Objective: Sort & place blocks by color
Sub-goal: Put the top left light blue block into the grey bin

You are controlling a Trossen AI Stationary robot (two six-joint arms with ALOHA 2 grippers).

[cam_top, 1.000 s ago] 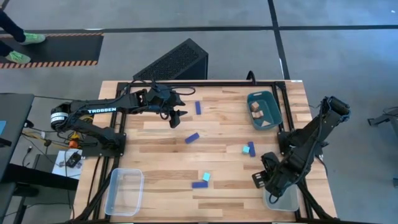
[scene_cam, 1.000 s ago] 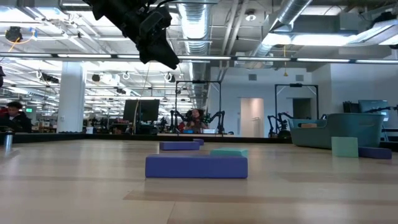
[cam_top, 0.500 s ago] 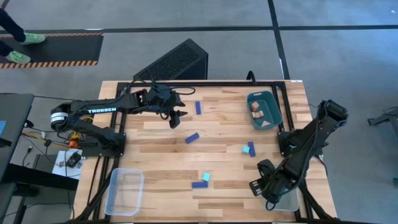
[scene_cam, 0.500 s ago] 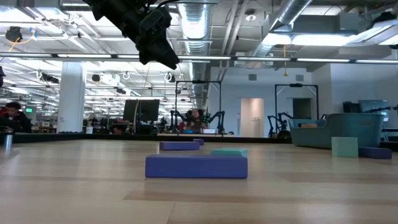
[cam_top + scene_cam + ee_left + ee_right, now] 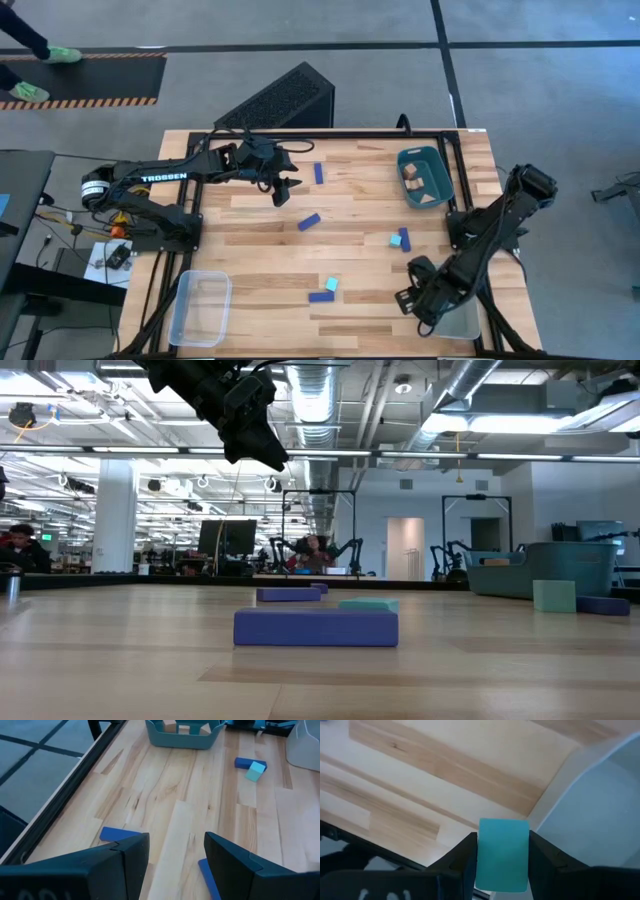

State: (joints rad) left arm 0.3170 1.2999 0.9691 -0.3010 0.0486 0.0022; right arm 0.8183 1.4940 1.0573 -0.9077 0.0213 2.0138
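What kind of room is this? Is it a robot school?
Probably a robotics lab or workshop. Other robot arms stand at benches in the background, bare pipes and ducts run along the ceiling, and a person sits at a desk.

high: overhead, straight down | low: tabletop level | wrists: close, along fingers

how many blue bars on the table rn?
4. Far bar; middle bar; right bar beside a teal cube; near bar beside another cube. The right arm could hide more.
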